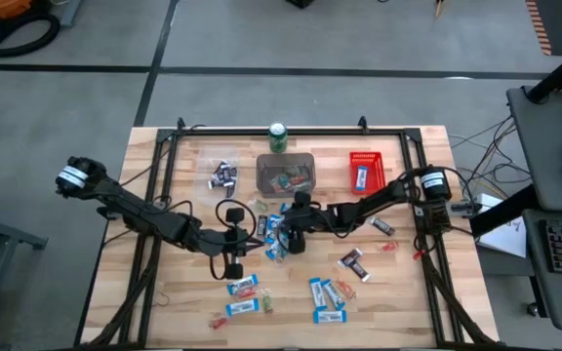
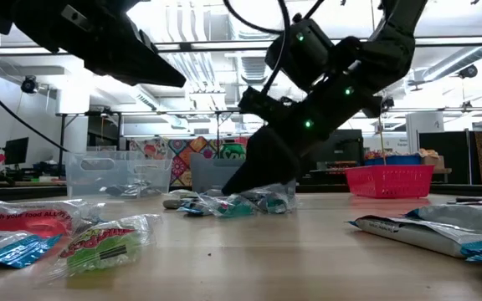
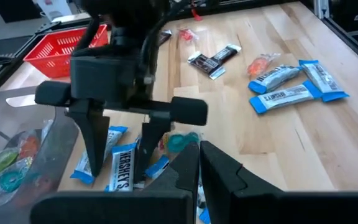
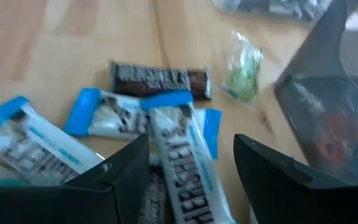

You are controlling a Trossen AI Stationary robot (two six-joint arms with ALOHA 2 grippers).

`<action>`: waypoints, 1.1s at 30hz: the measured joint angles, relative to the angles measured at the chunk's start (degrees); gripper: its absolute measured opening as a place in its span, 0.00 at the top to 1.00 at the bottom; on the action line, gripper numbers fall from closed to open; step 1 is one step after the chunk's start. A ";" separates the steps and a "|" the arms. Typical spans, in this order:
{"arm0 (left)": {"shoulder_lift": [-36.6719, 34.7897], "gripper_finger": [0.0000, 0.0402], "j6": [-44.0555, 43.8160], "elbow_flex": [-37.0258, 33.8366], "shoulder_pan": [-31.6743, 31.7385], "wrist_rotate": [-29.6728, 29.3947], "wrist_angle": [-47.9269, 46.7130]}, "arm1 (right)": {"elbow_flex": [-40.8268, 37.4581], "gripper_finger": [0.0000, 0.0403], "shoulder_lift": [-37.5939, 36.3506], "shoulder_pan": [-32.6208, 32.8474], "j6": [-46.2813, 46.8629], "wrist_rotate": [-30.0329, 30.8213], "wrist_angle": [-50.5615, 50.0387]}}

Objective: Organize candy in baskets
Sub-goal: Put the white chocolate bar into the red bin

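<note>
Wooden table (image 1: 183,292) strewn with candy (image 1: 328,297), concrete floor (image 1: 86,88) around.

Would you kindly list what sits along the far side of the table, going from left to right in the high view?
Clear basket → green drink can, set farther back → grey basket → red basket.

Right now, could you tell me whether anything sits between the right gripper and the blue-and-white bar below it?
Nothing visible does. The right gripper is open directly over the blue-and-white bar, with the bar lying between its fingers and other candy crowded beside it.
</note>
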 joint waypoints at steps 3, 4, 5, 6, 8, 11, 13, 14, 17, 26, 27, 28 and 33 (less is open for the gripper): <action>-0.40 1.00 0.00 0.00 -0.35 0.00 -0.01 | 0.13 0.46 0.99 -0.16 0.66 -1.06 1.88; -0.57 1.00 0.00 0.00 -0.48 0.02 -0.03 | 0.11 0.47 1.11 -0.16 0.72 -1.24 1.29; -0.77 1.00 0.00 0.00 -0.56 0.00 0.00 | 0.09 0.47 1.79 -0.14 0.86 -1.20 1.19; -0.99 1.00 0.00 0.02 -0.62 0.02 -0.03 | 0.55 0.48 2.61 -0.14 0.88 -1.22 1.58; -1.45 1.00 0.00 0.02 -0.87 0.02 -0.04 | 0.85 0.49 3.40 -0.35 1.29 -1.48 1.67; -2.39 1.00 -0.02 0.02 -1.20 0.00 -0.47 | 2.02 0.52 5.11 -0.40 1.36 -1.46 2.33; -2.83 1.00 -0.05 0.09 -1.27 0.00 -0.09 | 2.70 0.56 5.65 -0.38 1.36 -1.51 1.95; -3.10 1.00 -0.07 0.07 -1.53 -0.01 -0.50 | 2.75 0.57 5.74 -0.38 1.51 -1.88 1.99; -3.31 1.00 -0.20 0.09 -1.80 0.01 -0.21 | 2.82 0.63 5.42 -0.40 1.55 -2.44 1.63; -3.23 1.00 -0.24 0.07 -2.24 -0.01 -0.20 | 3.52 0.75 4.11 -0.38 1.47 -2.46 -0.59; -3.23 1.00 -0.24 0.07 -2.29 -0.01 -0.21 | 3.57 0.76 4.09 -0.35 1.47 -2.46 -0.61; -3.23 1.00 -0.24 0.07 -2.29 -0.01 -0.20 | 3.61 0.77 4.08 -0.33 1.47 -2.46 -0.63; -2.85 1.00 -0.23 0.07 -2.29 -0.01 -0.33 | 4.65 0.81 4.04 -0.14 1.47 -2.42 -1.34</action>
